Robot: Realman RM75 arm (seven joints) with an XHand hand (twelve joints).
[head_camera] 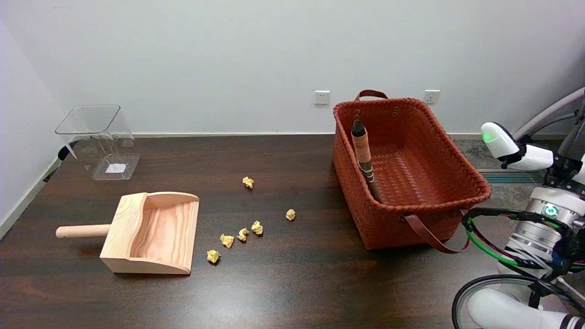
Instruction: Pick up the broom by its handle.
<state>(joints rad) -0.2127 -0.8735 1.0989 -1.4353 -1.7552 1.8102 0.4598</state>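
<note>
Right hand in view, open and empty; broom leans inside basket against its left wall, so reaching fingers may snag the woven rim.

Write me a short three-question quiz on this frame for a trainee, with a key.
1. True or false: the broom lies flat on the table.
2. Which object has its handle pointing toward the picture's left?
A. the wooden dustpan
B. the clear container
C. the woven basket
3. What lies scattered on the table between the wooden dustpan and the woven basket?

Key:
1. False: it stands leaning inside the woven basket, against its left wall.
2. A.
3. Small crumpled yellow paper scraps.

The right hand is in view at the right edge; parts of the arm show at lower right.
</note>
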